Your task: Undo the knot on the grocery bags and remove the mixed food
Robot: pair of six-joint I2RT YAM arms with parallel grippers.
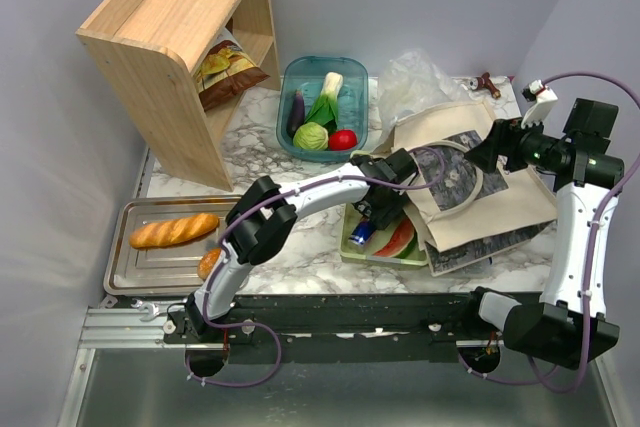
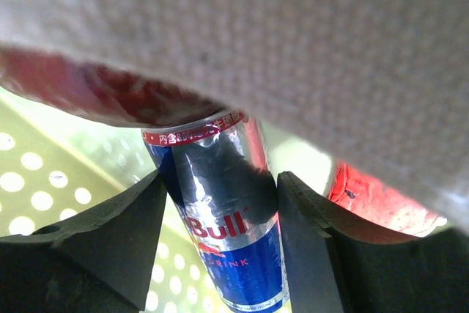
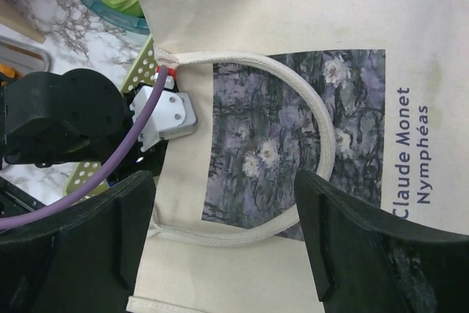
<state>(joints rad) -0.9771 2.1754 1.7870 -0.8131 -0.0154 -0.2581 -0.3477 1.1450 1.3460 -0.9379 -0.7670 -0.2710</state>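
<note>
The can (image 2: 227, 240) lies on its side in the green tray (image 1: 349, 245), lengthways between the two fingers of the left gripper (image 2: 220, 177). The fingers are partly closed and sit loosely at both sides of the can, without gripping it. Just beside the can lies one watermelon wedge (image 1: 400, 239), and the lower corner of a cloth tote bag (image 1: 500, 202) hangs over the tray and crowds the can from above.

The right gripper (image 3: 223, 181) hovers over the printed face of the tote bag with its fingers spread wide and nothing between them.

One crumpled plastic bag (image 1: 415, 82) sits at the back of the table (image 1: 300, 252), behind the tote bag and well apart from both grippers.

The blue basket (image 1: 322, 60) holds one eggplant (image 1: 296, 112), one leafy green (image 1: 325, 97), one cabbage (image 1: 311, 135) and one tomato (image 1: 343, 139). On the metal tray (image 1: 140, 272) at the left lie one long loaf (image 1: 175, 230) and one roll (image 1: 210, 262), half hidden by the left arm. One chips bag (image 1: 225, 72) leans inside the wooden shelf (image 1: 170, 17).
</note>
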